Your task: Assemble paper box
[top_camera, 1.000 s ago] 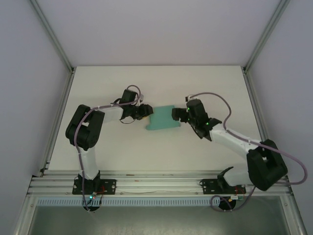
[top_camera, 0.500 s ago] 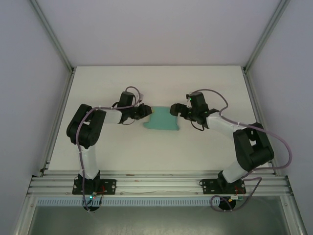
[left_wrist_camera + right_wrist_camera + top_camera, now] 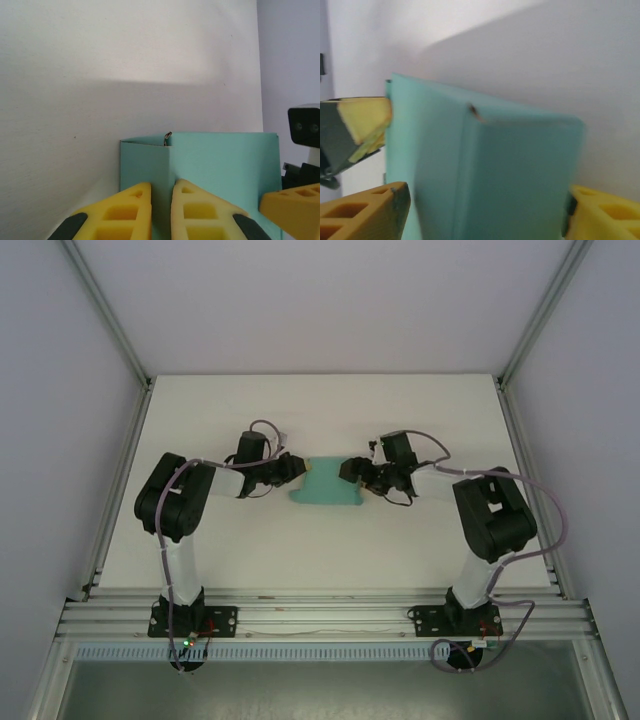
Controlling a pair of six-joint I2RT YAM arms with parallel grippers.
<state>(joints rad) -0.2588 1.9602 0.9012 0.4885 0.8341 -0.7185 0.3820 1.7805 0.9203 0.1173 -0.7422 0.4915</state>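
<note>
Crowded centre, open margins

My left gripper point(image 3: 296, 468) is pinched on the left end of the paper box point(image 3: 326, 487), and my right gripper point(image 3: 350, 471) straddles its right end. The middle of the top view is plugged, with no lane between the claws. The table point(image 3: 330, 405) lies bare across the upper band and along the lower strip. My left arm point(image 3: 175, 502) and right arm point(image 3: 490, 515) block the two sides, and slanted frame posts point(image 3: 111, 312) close the upper corners.

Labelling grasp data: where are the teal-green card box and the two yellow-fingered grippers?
teal-green card box point(image 3: 330, 490), top view, its upper face.
left gripper point(image 3: 161, 189), left wrist view, between fingertips.
right gripper point(image 3: 487, 194), right wrist view, between fingertips.
</note>
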